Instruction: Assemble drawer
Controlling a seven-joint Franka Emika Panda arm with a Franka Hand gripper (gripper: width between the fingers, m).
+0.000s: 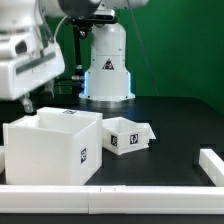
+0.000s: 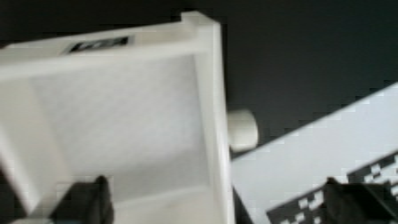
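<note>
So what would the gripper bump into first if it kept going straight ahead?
Probably the white drawer part: its wall edge lies right in line with the open gripper. How far off it is, I can't tell.

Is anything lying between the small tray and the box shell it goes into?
Nothing visible. The small tray sits close beside the box shell, on the exterior view's right, with no other part between them.

Nothing was actually readable, no words or numbers. A black-and-white square tag sat on the box, another on the tray, and a blurry warning triangle on the base
</note>
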